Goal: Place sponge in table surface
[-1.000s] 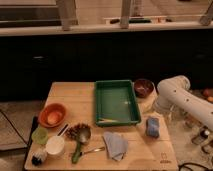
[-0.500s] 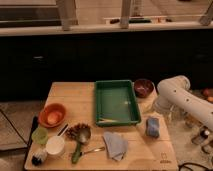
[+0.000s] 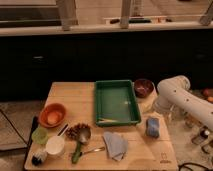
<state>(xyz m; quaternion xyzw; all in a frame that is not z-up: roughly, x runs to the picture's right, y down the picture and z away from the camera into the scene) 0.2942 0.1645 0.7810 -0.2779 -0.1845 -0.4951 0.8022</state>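
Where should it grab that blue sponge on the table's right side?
Across its narrow width, from above: the sponge lies flat, longer front to back, with bare table around it. The pincer is just behind it, under the white arm.

The blue rectangular sponge (image 3: 152, 126) lies on the pale wooden tabletop (image 3: 70, 95), right of the grey folded cloth (image 3: 116, 145). The green plastic tray (image 3: 116, 97) sits behind both. The claw (image 3: 159, 112) is close behind the sponge.
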